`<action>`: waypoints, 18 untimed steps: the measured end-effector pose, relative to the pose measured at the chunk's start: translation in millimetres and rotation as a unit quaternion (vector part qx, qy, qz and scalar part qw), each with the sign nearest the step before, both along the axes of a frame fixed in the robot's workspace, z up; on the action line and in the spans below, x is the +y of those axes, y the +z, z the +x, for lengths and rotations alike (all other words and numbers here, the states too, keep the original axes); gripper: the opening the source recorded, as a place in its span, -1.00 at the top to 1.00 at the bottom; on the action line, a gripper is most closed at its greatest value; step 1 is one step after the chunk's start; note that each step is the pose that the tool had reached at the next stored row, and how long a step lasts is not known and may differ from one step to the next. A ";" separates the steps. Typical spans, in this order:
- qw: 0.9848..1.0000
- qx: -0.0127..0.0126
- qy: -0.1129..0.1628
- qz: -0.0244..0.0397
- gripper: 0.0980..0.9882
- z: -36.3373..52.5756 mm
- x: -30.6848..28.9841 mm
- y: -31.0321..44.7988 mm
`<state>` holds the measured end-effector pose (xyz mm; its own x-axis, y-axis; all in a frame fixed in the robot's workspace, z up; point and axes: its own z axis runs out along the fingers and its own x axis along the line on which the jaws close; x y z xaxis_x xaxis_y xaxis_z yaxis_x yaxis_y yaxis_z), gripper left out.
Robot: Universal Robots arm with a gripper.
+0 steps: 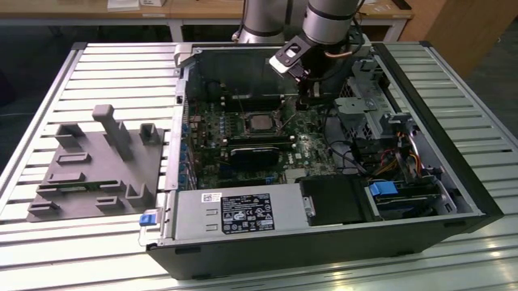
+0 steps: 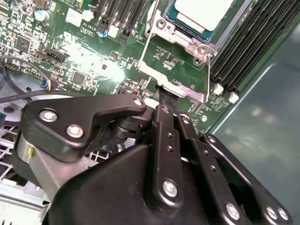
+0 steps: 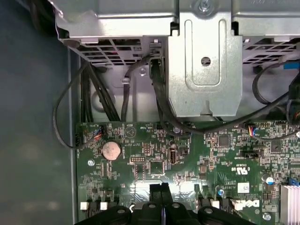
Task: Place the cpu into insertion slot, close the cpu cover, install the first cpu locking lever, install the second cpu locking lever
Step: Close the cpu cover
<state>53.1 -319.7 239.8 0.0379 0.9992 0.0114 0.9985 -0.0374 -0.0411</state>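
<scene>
The power supply (image 1: 242, 212) at the near end of the open computer case (image 1: 324, 257) carries a black-and-white label (image 1: 247, 213) and a small white sticker (image 1: 212, 196). Their print is too small to make out.

In the second wrist view the cpu (image 2: 204, 9) sits in the insertion slot (image 2: 164, 24). The cpu cover (image 2: 183, 90) stands open beside it, with green board showing through its window. The gripper (image 2: 164, 96) has its jaws closed together, tips against the cover's silvery edge. I cannot tell whether they pinch it.

The first wrist view shows a coin battery (image 3: 111, 150), white printing on the motherboard (image 3: 140, 187), black cables (image 3: 159, 103) and a metal drive cage (image 3: 204, 70).

The case lies on a slatted metal desk (image 1: 105, 60). A grey fixture tray (image 1: 97, 170) is on the exterior view's left, and a wooden desk (image 1: 202, 9) stands far behind.
</scene>
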 end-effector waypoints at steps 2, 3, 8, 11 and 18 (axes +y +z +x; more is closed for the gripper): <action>1.000 -0.001 0.000 0.000 0.99 -2.4 0.1 -0.2; 1.000 -0.003 0.000 0.000 0.99 -5.5 0.0 -0.1; 1.000 -0.015 0.000 0.000 0.99 -27.3 0.2 -0.3; 1.000 -0.023 0.000 0.000 0.99 -40.3 0.4 -0.2; 0.999 -0.032 0.000 0.000 0.99 -57.8 0.5 -0.5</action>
